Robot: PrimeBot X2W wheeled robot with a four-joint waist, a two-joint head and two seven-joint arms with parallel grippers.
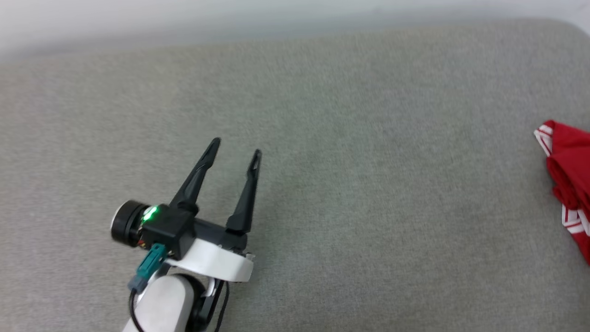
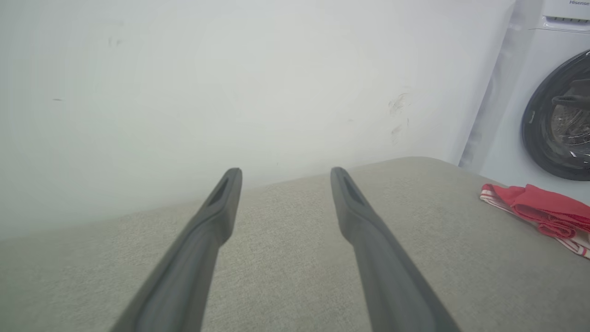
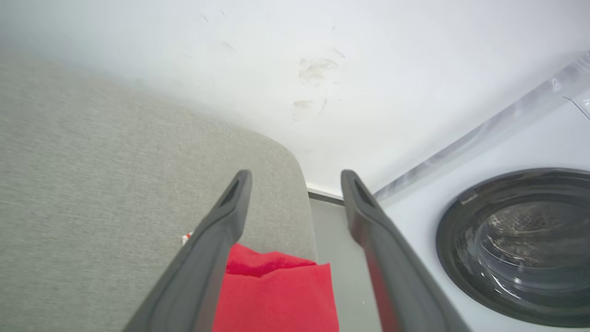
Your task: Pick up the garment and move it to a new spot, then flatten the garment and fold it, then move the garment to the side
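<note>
Fingers (image 1: 198, 177) of left gripper (image 1: 236, 146) are being held apart, empty, over cushion (image 1: 322, 138). Right gripper (image 3: 296, 177) is being held open over garment (image 1: 569, 161) at cushion's right edge. Partly cropped "Hisense" is being shown on washing machine (image 2: 560, 115).

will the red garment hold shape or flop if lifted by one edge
Probably floppy: the garment lies bunched in soft folds. Likely light, since it looks like thin cloth. Pushed, it may wrinkle rather than slide, as the grey fabric surface looks textured.
</note>
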